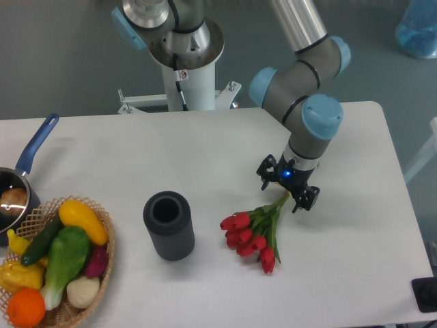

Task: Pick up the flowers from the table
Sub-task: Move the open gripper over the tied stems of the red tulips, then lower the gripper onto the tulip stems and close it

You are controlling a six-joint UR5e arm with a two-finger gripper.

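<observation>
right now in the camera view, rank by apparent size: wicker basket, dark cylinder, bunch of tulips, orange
1. wicker basket, though cut off by the frame edge
2. dark cylinder and bunch of tulips, too close to rank
3. orange

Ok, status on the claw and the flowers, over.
Claw over the stem ends, grip unclear. Flowers lying on the table. Nothing blocking; dark cylinder stands clear to the side.

Flowers right of cylinder

Bare table lies right of and in front of the flowers. A dark upright cylinder stands near their left; the vegetable basket and saucepan sit well away from the flowers.
</observation>
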